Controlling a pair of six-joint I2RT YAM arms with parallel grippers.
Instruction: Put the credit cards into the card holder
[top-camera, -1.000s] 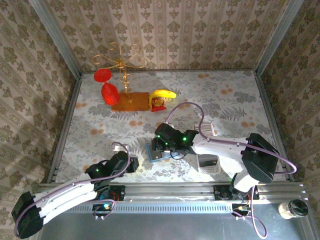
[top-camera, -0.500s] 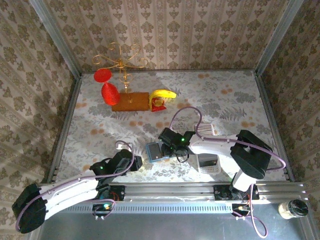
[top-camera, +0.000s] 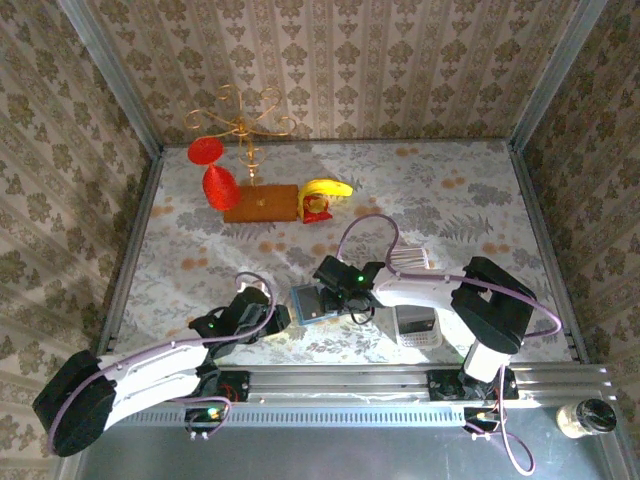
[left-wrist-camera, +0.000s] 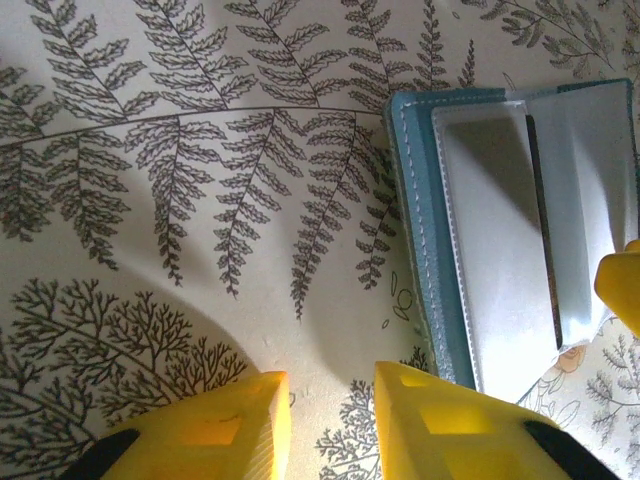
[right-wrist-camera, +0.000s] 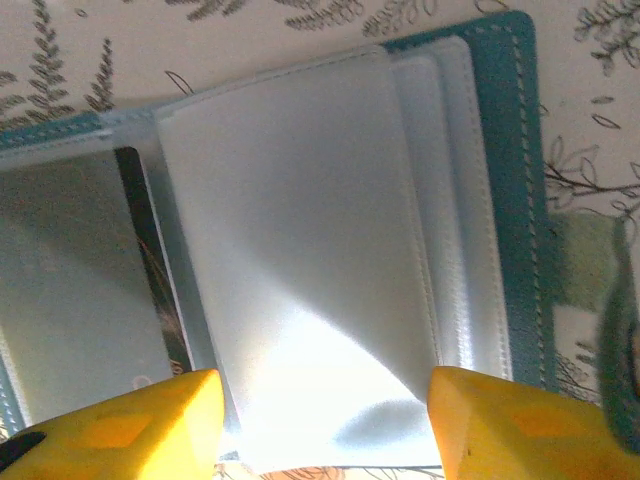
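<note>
top view: small teal-blue folding card holder (top-camera: 308, 303) lies open on the fern-print table cover (top-camera: 440, 200), near the front edge, between the two grippers. left gripper (top-camera: 272, 318) sits just to the holder's left. right gripper (top-camera: 333, 293) is over the holder's right side.

left wrist view: yellow fingertips (left-wrist-camera: 450, 425) spread apart, nothing between them, only fern print under the gap. card holder lies ahead and to the right of the gap, apart from the fingertips, teal stitched edge toward the gripper, clear plastic sleeves fanned open. another yellow fingertip pokes in at the right edge, by the holder's far side.

right wrist view: both yellow fingers (right-wrist-camera: 130, 430) set wide, not clamped. the top clear sleeve (right-wrist-camera: 300, 270) lies flat, its lower edge in the gap between them. cannot tell if either finger touches it. teal cover edge runs down the right. a dark strip (right-wrist-camera: 135, 250) shows inside the left-hand sleeve, too unclear to name.
</note>
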